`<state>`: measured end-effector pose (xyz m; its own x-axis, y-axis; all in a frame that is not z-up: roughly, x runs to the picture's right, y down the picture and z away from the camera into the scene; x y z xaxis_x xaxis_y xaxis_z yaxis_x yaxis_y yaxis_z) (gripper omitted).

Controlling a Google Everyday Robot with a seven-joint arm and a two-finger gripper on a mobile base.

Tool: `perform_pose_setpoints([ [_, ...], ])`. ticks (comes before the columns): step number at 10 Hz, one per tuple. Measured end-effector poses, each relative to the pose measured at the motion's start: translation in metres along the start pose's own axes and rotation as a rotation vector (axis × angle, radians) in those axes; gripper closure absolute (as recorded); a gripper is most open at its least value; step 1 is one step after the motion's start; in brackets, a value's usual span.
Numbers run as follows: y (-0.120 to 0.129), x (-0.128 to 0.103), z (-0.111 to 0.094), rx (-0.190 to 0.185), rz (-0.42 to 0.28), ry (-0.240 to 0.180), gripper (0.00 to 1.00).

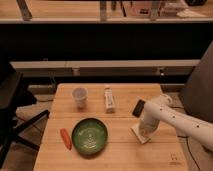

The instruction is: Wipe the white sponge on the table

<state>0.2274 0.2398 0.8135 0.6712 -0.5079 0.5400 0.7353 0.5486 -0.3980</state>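
The white sponge [138,135] lies flat on the light wooden table [120,152], right of centre. My gripper [145,128] hangs at the end of the white arm that reaches in from the right. It points down onto the sponge and covers its far part. A small dark logo mark [173,159] sits at the table's front right corner.
A green bowl [89,136] stands front centre with an orange carrot [66,138] to its left. A white cup [79,96] and a white tube-shaped bottle [109,99] are at the back. A black slab [138,107] lies just behind my gripper. A dark chair [12,107] stands left of the table.
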Motion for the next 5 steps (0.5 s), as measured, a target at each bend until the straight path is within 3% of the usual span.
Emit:
perform_pose_setpoints([
  [5,0.003,0.019,-0.01,-0.004,0.01,0.005,1.0],
])
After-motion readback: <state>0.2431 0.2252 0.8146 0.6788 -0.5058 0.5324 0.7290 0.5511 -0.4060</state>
